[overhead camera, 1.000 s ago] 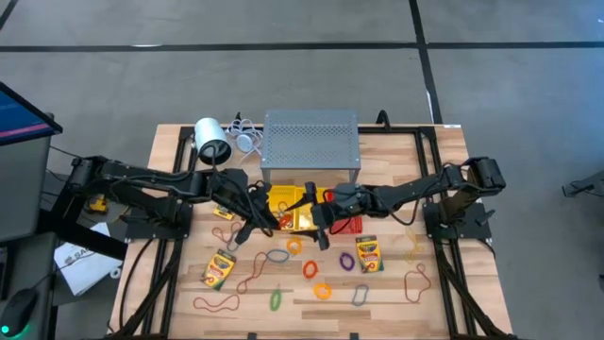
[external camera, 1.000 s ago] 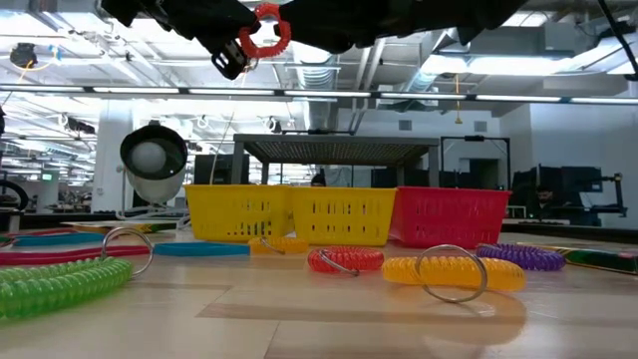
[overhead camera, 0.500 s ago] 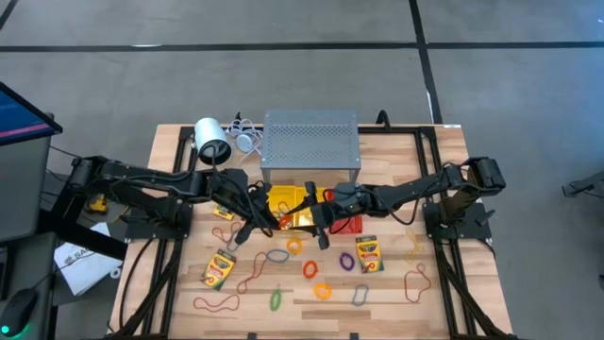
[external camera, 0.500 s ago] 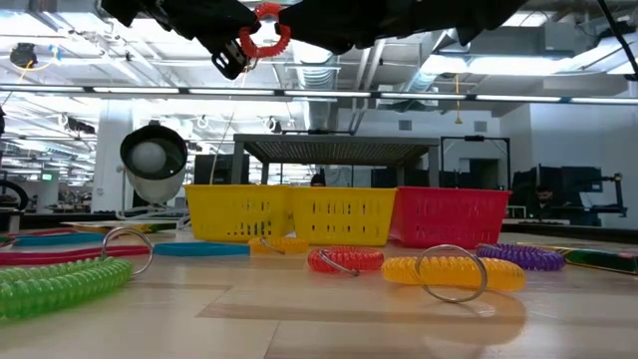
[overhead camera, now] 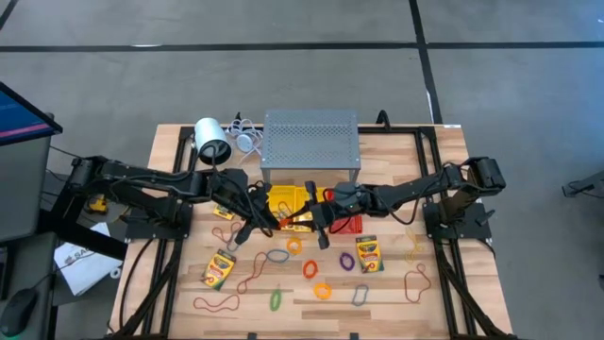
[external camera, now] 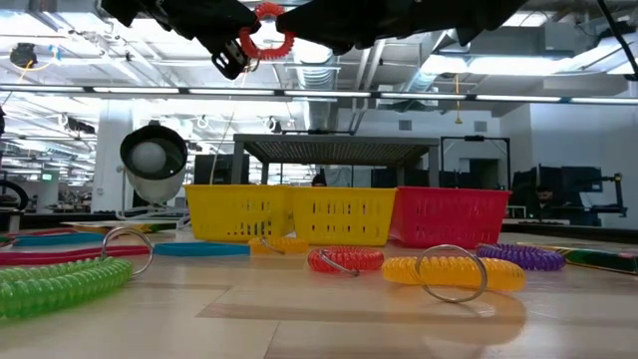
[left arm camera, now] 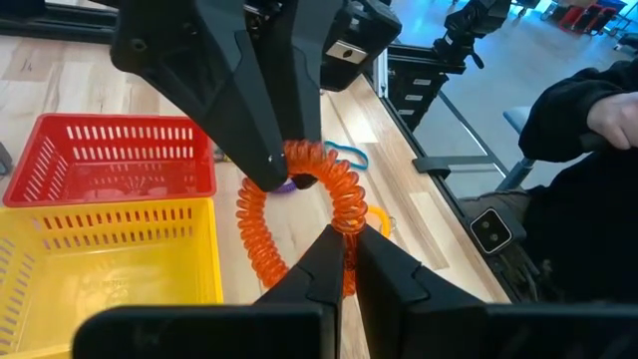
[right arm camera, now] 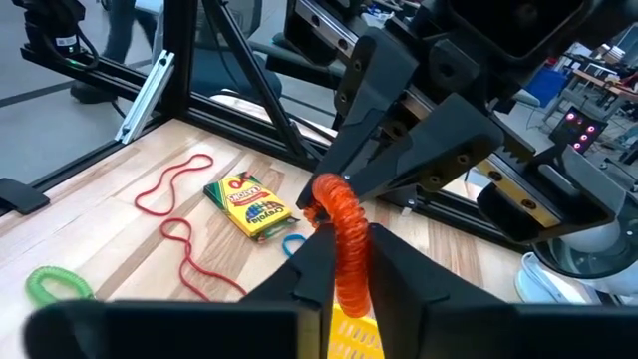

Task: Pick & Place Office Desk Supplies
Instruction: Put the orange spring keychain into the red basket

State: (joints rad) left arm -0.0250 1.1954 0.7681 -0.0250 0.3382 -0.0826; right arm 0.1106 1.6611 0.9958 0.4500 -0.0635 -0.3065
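Observation:
An orange spiral coil ring [left arm camera: 299, 199] hangs in the air over the yellow basket [overhead camera: 283, 200], which stands next to the red basket [overhead camera: 351, 225]. Both grippers meet at it. My left gripper [left arm camera: 344, 264] comes from the table's left and is shut on one side of the ring. My right gripper [right arm camera: 349, 264] comes from the table's right and is shut on the other side. In the low view the ring [external camera: 267, 28] shows high above the table between the two dark hands. My left gripper pinches the coil's strand [left arm camera: 349, 224] between its two fingers, on the ring's side toward the table's left. The fingers come nearly level, slanting a little down. The ring is lifted clear above the baskets. My right gripper pinches the coil's strand [right arm camera: 349, 234] between its two fingers, on the side of the ring opposite the left gripper's hold [right arm camera: 324, 189]. The fingers come almost level from the table's right. The ring stays clear of the table.
Crayon boxes [overhead camera: 219, 269] [overhead camera: 368, 253], reddish rubber bands [overhead camera: 215, 304] [overhead camera: 415, 281] and several coloured coil rings [overhead camera: 321, 290] lie on the near half of the table. A white lamp [overhead camera: 212, 142] and a grey perforated stand [overhead camera: 311, 144] stand at the far side.
My right gripper has shut its fingers on the orange coil ring without shifting its place. My left gripper keeps its hold, and the ring hangs where it was.

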